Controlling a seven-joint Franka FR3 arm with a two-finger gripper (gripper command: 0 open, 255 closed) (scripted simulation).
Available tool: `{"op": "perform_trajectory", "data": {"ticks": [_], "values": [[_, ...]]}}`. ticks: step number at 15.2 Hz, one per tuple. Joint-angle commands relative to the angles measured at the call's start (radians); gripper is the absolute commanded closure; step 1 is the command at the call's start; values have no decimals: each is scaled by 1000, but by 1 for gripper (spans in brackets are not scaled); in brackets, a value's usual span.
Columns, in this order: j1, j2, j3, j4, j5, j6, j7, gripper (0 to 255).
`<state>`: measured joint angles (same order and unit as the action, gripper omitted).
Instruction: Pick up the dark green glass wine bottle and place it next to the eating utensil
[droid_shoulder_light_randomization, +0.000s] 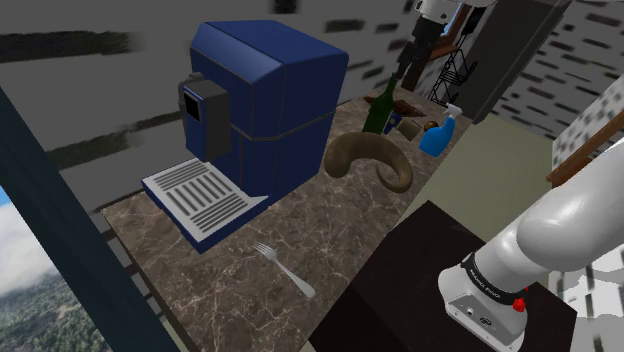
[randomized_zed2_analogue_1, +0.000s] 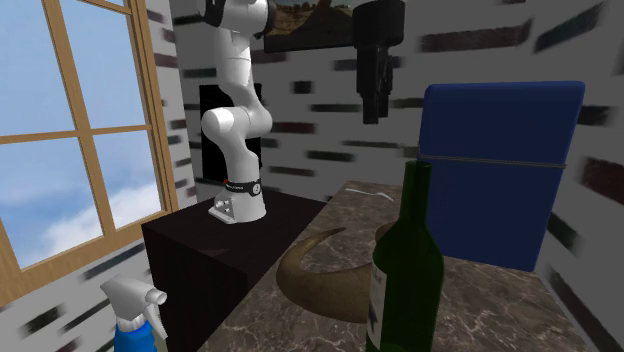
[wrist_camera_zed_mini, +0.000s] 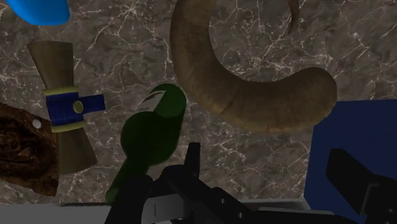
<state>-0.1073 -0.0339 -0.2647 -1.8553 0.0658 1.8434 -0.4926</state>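
Observation:
The dark green wine bottle (droid_shoulder_light_randomization: 379, 108) stands upright at the far end of the marble counter (droid_shoulder_light_randomization: 300, 225), beside the blue machine. My black gripper (droid_shoulder_light_randomization: 407, 68) hangs well above it, open and holding nothing. From the second exterior view the bottle (randomized_zed2_analogue_1: 404, 272) is close in front and the gripper (randomized_zed2_analogue_1: 375, 112) hovers high over the counter behind it. Looking down the hand, the bottle (wrist_camera_zed_mini: 153, 133) lies off to the side of one finger (wrist_camera_zed_mini: 191, 159), not between the two. The fork (droid_shoulder_light_randomization: 285, 268) lies near the counter's front edge, far from the bottle.
A big blue coffee machine (droid_shoulder_light_randomization: 255, 110) fills the counter's left part. A curved brown horn (droid_shoulder_light_randomization: 365, 160) lies between bottle and fork. A blue spray bottle (droid_shoulder_light_randomization: 440, 135), a rolled scroll with a blue band (wrist_camera_zed_mini: 63, 108) and a brown lump (wrist_camera_zed_mini: 19, 153) crowd the bottle's far side.

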Motion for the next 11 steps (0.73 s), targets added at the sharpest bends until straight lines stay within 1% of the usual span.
{"op": "perform_trajectory", "data": {"ticks": [1,6,10,11], "values": [[-17,91,-20,96,23,-15,-46,0],[-75,299,-46,329,80,-67,-133,0],[-141,488,-49,571,128,-140,-187,0],[-142,488,-48,572,128,-141,-187,0]]}}
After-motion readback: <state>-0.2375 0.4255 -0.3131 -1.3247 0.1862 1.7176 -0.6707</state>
